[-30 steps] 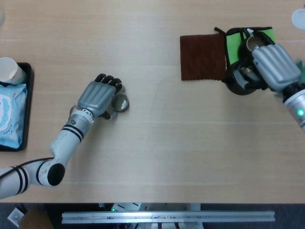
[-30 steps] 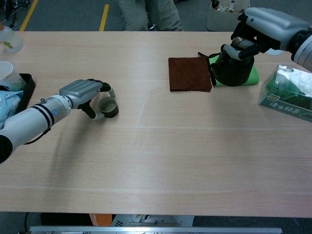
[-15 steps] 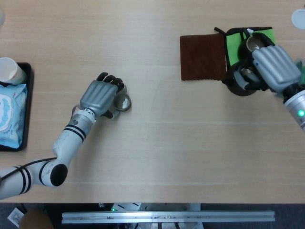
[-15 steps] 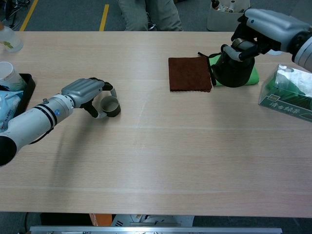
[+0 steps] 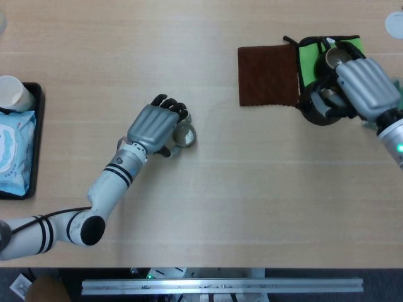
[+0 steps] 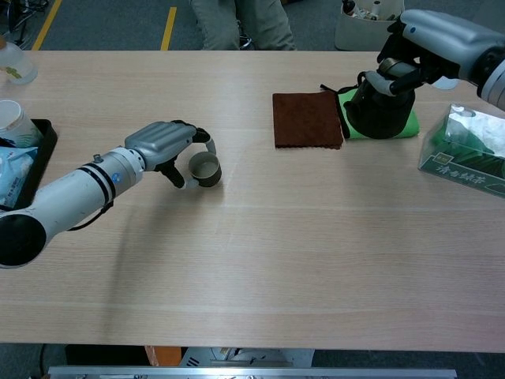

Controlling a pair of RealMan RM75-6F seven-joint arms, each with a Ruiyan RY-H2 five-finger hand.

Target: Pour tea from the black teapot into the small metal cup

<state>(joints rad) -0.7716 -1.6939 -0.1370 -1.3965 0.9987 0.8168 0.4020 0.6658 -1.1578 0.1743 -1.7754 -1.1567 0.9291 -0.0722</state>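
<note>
Two robot hands are at work on the tabletop (image 5: 208,207). Far left, at nine o'clock, a black tray (image 5: 35,135) holds a white cup (image 5: 14,93) and a blue packet (image 5: 12,150). Next comes the left robot hand (image 5: 155,128), its fingers curled around the small metal cup (image 6: 204,168), which stands upright with its mouth open to the ceiling, left of centre. From that cup the black teapot (image 6: 380,110) lies toward two o'clock, well apart, with bare wood between them. Between cup and pot, nearer the pot, a brown cloth (image 5: 267,76) lies flat; the pot itself is held in the air above a green cloth (image 5: 310,55) touching the brown one. The right robot hand (image 5: 362,88) is wrapped over the teapot from above, fingers closed on its upper part; whether the handle itself is gripped I cannot tell. A green tea box (image 6: 465,154) stands at four o'clock of the pot, just beside it. My judgement: the gap between pot and cup must close before pouring, and only the brown cloth lies along that path.
</note>
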